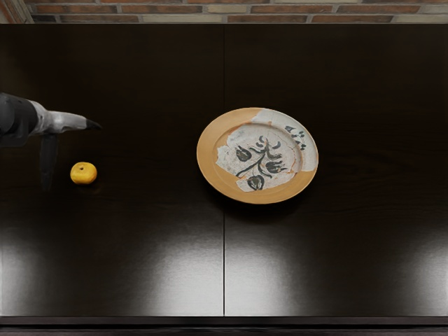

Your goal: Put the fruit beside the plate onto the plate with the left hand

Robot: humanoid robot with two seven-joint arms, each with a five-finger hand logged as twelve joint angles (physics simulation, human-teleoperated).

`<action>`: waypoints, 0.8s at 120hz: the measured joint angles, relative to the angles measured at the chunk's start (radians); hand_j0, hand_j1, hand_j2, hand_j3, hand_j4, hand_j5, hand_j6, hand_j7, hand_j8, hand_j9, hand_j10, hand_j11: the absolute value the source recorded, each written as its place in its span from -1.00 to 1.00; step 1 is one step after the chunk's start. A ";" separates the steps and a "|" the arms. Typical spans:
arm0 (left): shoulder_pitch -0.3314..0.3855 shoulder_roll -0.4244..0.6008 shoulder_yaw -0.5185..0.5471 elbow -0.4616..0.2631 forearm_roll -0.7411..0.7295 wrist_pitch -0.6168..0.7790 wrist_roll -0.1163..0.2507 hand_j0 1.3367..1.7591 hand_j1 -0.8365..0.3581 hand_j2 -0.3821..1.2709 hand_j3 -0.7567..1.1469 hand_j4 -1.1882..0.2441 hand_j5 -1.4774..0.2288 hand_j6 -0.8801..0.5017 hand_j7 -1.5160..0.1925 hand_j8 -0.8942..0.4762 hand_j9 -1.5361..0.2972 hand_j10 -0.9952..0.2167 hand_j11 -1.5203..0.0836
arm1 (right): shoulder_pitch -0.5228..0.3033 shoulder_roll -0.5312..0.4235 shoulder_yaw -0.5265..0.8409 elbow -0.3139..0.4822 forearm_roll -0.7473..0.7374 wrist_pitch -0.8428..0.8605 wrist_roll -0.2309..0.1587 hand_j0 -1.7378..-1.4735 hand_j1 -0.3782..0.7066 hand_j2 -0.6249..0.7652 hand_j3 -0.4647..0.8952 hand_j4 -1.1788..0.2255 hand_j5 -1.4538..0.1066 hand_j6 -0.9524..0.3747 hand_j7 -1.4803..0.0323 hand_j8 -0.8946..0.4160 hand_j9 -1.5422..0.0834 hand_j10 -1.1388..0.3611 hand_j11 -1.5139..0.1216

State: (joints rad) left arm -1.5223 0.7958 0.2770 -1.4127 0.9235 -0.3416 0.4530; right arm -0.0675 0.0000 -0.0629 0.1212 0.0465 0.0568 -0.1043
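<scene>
Head view: small round orange fruit [83, 173] with dimpled top, near outstretched, empty left robot hand [67, 123].

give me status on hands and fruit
left hand open, holding nothing; right out of view. orange on table left of plate, untouched. nothing between them.

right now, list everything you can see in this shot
fruit: one, orange-yellow, on the table at the far left, well apart from the plate
plate: one, orange rim with a white centre and dark floral painting, right of the middle, nothing on it
table: one, dark glossy brown, fills most of the view
brick wall: one strip, reddish brown, along the top edge
left robot hand: one, grey with a dark tip, coming in from the left edge, just beyond the fruit and not touching it
</scene>
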 joint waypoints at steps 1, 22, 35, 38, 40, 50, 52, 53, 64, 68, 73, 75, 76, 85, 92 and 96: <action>0.000 -0.001 0.000 0.000 0.001 0.000 -0.001 0.52 0.98 -0.54 -0.20 0.65 0.73 0.27 0.77 0.30 0.68 0.64 0.90 | 0.000 0.000 0.000 0.000 0.000 0.000 0.000 -0.40 -0.89 -0.11 -0.32 0.64 0.82 0.40 0.92 0.33 0.86 0.49 0.81; 0.019 -0.017 0.000 0.008 0.013 0.025 -0.008 0.52 0.98 -0.54 -0.20 0.65 0.73 0.27 0.77 0.30 0.68 0.64 0.90 | 0.000 0.000 0.000 0.000 0.000 0.000 0.000 -0.40 -0.89 -0.11 -0.32 0.64 0.82 0.40 0.92 0.33 0.86 0.49 0.81; 0.047 -0.038 0.001 0.024 0.015 0.044 -0.009 0.52 0.98 -0.54 -0.20 0.65 0.73 0.27 0.77 0.30 0.68 0.64 0.90 | 0.000 0.000 0.000 0.000 0.000 0.000 0.000 -0.40 -0.89 -0.11 -0.32 0.64 0.82 0.40 0.92 0.33 0.86 0.49 0.81; 0.051 -0.042 0.001 0.027 0.016 0.050 -0.009 0.52 0.98 -0.54 -0.20 0.65 0.73 0.27 0.77 0.30 0.68 0.64 0.90 | 0.000 0.000 0.000 0.000 0.000 0.000 0.000 -0.40 -0.89 -0.11 -0.32 0.64 0.82 0.40 0.92 0.33 0.86 0.49 0.81; 0.052 -0.045 0.001 0.029 0.016 0.053 -0.009 0.52 0.98 -0.54 -0.20 0.65 0.73 0.27 0.77 0.30 0.68 0.64 0.90 | 0.000 0.000 0.000 0.000 0.000 0.000 0.000 -0.40 -0.89 -0.11 -0.32 0.64 0.82 0.40 0.92 0.33 0.86 0.49 0.81; 0.069 -0.061 0.001 0.041 0.016 0.071 -0.010 0.52 0.98 -0.54 -0.20 0.65 0.73 0.27 0.77 0.30 0.68 0.64 0.90 | 0.000 0.000 0.000 0.000 0.000 0.000 0.000 -0.40 -0.89 -0.11 -0.32 0.64 0.82 0.40 0.92 0.33 0.86 0.49 0.81; 0.075 -0.064 0.001 0.044 0.016 0.077 -0.010 0.52 0.98 -0.54 -0.20 0.65 0.73 0.27 0.77 0.30 0.68 0.64 0.90 | 0.000 0.000 0.000 0.000 0.000 0.000 0.000 -0.40 -0.89 -0.11 -0.32 0.64 0.82 0.40 0.92 0.33 0.86 0.49 0.81; 0.076 -0.065 0.001 0.046 0.016 0.079 -0.010 0.52 0.98 -0.54 -0.20 0.65 0.73 0.27 0.77 0.30 0.68 0.64 0.90 | 0.000 0.000 0.000 0.000 0.000 0.000 0.000 -0.40 -0.89 -0.11 -0.32 0.64 0.82 0.40 0.92 0.33 0.86 0.49 0.81; 0.084 -0.067 0.001 0.058 0.016 0.103 -0.010 0.52 0.98 -0.54 -0.20 0.65 0.73 0.27 0.77 0.30 0.68 0.64 0.90 | 0.000 0.000 0.000 0.000 0.000 0.000 0.000 -0.40 -0.89 -0.11 -0.32 0.64 0.82 0.40 0.92 0.33 0.86 0.49 0.81; 0.086 -0.072 0.001 0.060 0.016 0.112 -0.010 0.52 0.98 -0.54 -0.20 0.65 0.73 0.27 0.77 0.30 0.68 0.64 0.90 | 0.000 0.000 0.000 0.000 0.000 0.000 0.000 -0.40 -0.89 -0.11 -0.32 0.64 0.82 0.40 0.92 0.33 0.86 0.49 0.81; 0.090 -0.075 0.001 0.062 0.016 0.126 -0.010 0.52 0.98 -0.54 -0.20 0.65 0.73 0.27 0.77 0.30 0.68 0.64 0.90 | 0.000 0.000 0.000 0.000 0.000 0.000 0.000 -0.40 -0.89 -0.11 -0.32 0.64 0.82 0.40 0.92 0.33 0.86 0.49 0.81; 0.093 -0.075 0.001 0.063 0.016 0.131 -0.010 0.52 0.98 -0.54 -0.20 0.65 0.73 0.27 0.77 0.30 0.68 0.64 0.90 | 0.000 0.000 0.000 0.000 0.000 0.000 0.000 -0.40 -0.89 -0.11 -0.32 0.64 0.82 0.40 0.92 0.33 0.86 0.49 0.81; 0.093 -0.075 0.001 0.063 0.016 0.133 -0.010 0.52 0.98 -0.54 -0.20 0.65 0.73 0.27 0.77 0.30 0.68 0.64 0.90 | 0.000 0.000 0.000 0.000 0.000 0.000 0.000 -0.40 -0.89 -0.11 -0.32 0.64 0.82 0.40 0.92 0.33 0.86 0.49 0.81; 0.100 -0.076 0.001 0.062 0.016 0.154 -0.010 0.52 0.98 -0.54 -0.20 0.65 0.73 0.27 0.77 0.30 0.68 0.64 0.90 | 0.000 0.000 0.000 0.000 0.000 0.000 0.000 -0.40 -0.89 -0.11 -0.32 0.64 0.82 0.40 0.92 0.33 0.86 0.49 0.81; 0.106 -0.077 0.001 0.059 0.016 0.169 -0.010 0.52 0.98 -0.54 -0.20 0.65 0.73 0.27 0.77 0.30 0.68 0.64 0.90 | 0.000 0.000 0.000 0.000 0.000 0.000 0.000 -0.40 -0.89 -0.11 -0.32 0.64 0.82 0.40 0.92 0.33 0.86 0.49 0.81; 0.111 -0.078 0.001 0.057 0.017 0.176 -0.010 0.52 0.98 -0.54 -0.20 0.65 0.73 0.27 0.77 0.30 0.68 0.64 0.90 | 0.000 0.000 0.000 0.000 0.000 0.000 0.000 -0.40 -0.89 -0.11 -0.32 0.64 0.82 0.40 0.92 0.33 0.86 0.49 0.81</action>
State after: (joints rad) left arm -1.4114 0.7179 0.2780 -1.3556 0.9402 -0.1656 0.4433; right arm -0.0675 0.0000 -0.0629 0.1212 0.0470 0.0569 -0.1043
